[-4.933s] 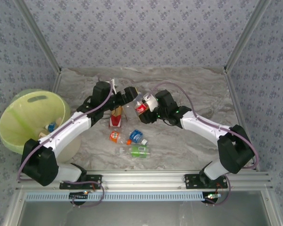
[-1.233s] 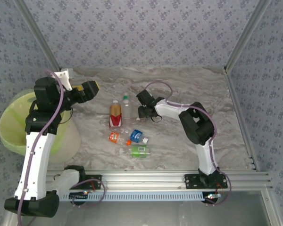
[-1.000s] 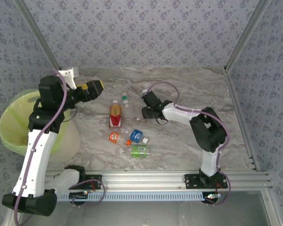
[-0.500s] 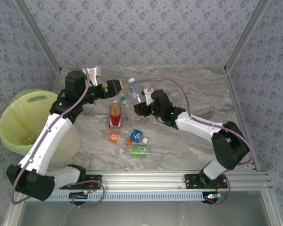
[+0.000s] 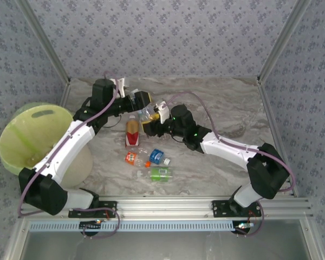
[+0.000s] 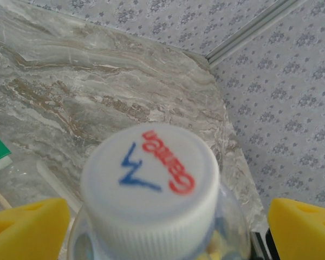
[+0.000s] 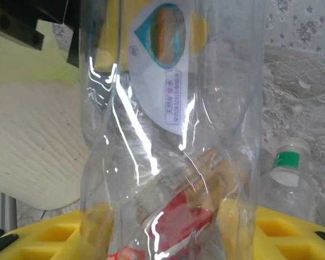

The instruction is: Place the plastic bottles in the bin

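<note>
A clear plastic bottle [image 5: 151,111] with a white cap [image 6: 149,173] hangs above the table's middle, and my right gripper [image 5: 154,118] is shut on its body [image 7: 168,108]. My left gripper [image 5: 145,102] is open around the cap end, its yellow fingertips [image 6: 27,227] apart from the cap on both sides. On the table lie a brown bottle with a red label [image 5: 132,131], a green-capped clear one [image 5: 145,122], an orange one [image 5: 131,157], a blue one [image 5: 157,157] and a green one [image 5: 160,174]. The yellow-green bin [image 5: 35,138] stands at the far left.
Patterned walls and metal posts [image 5: 274,49] close in the marble table [image 5: 227,103]. The bin's pale outer wall [image 7: 32,151] shows behind the held bottle. An aluminium rail [image 5: 168,205] runs along the near edge.
My left arm swung from over the bin to the table's middle and now straddles the cap. My right gripper picked up the clear bottle and moved it left toward the left gripper.
</note>
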